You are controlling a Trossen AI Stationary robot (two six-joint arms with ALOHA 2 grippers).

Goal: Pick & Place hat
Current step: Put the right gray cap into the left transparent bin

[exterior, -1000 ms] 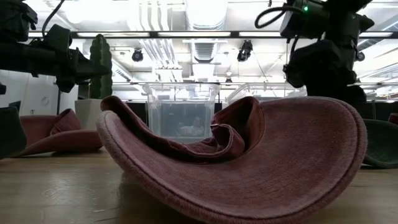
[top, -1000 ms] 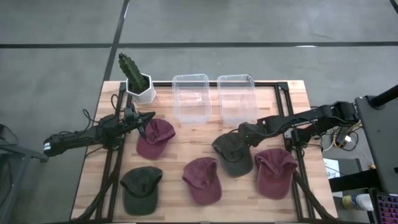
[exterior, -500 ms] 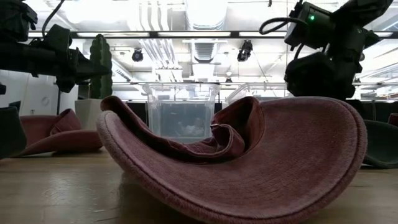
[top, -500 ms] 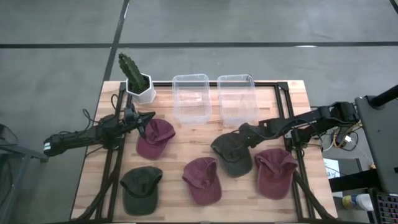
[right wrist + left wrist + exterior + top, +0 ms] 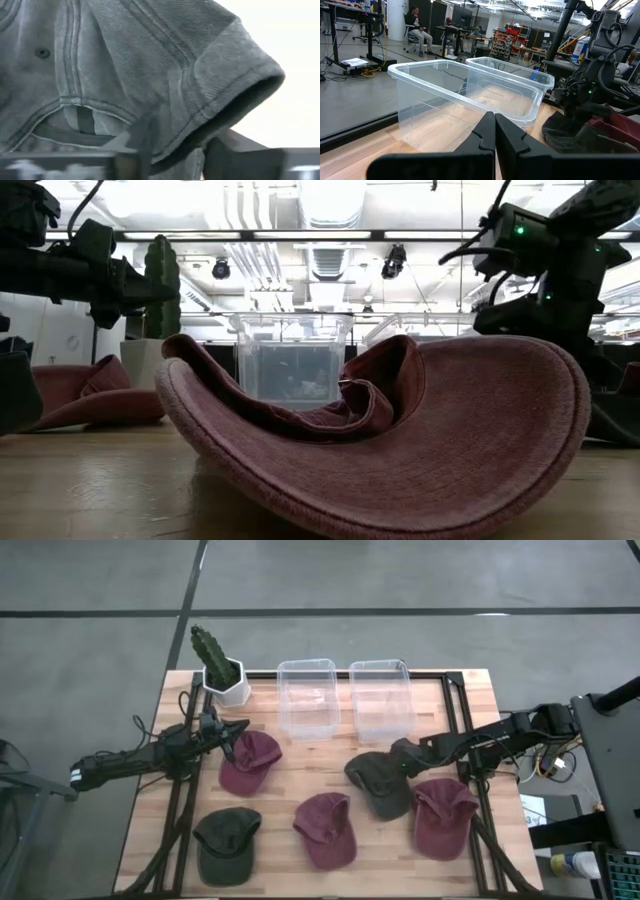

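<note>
Wooden table: maroon caps flank the grey cap the pincer is closing on.

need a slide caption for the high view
Right gripper closes on the dark green cap mid-table among four other caps, while the shut left gripper waits beside a maroon cap.

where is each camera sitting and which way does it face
High view: above the table, looking straight down; both arms show, the right gripper closing on the grey-green cap.
Low view: at table-top height, looking level past a maroon cap; the arms show up high.
Left wrist view: on the left arm, facing two clear bins; its shut left gripper shows.
Right wrist view: on the right arm, up close on the grey-green cap; its fingers are closing on the fabric.
Shared: high and left wrist views both show the bins.
</note>
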